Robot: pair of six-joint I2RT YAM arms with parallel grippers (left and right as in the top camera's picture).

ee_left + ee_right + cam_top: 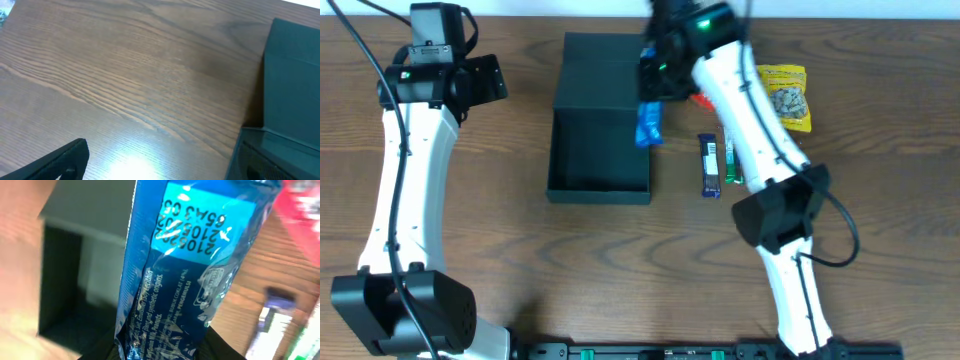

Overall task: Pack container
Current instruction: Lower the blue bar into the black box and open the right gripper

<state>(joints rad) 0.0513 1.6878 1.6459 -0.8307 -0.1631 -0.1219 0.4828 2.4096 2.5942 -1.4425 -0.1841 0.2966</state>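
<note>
Container (598,150): dark matte rectangular box, flap lid open, near the counter's (520,260) far edge. Right tool (652,95) clamps blue packet (648,126); left tool (490,78) spread wide, empty.

Robot lab: arms (405,170), wooden table (620,270).

Left arm (405,170) extends straight, well left of the box (600,150). Its left tool (485,80) points toward the box from beside its far left corner, jaws wide apart. Right arm (750,110) reaches diagonally to the box's right edge, where the right tool (655,75) grips a blue packet (648,125) hanging downward.
</note>
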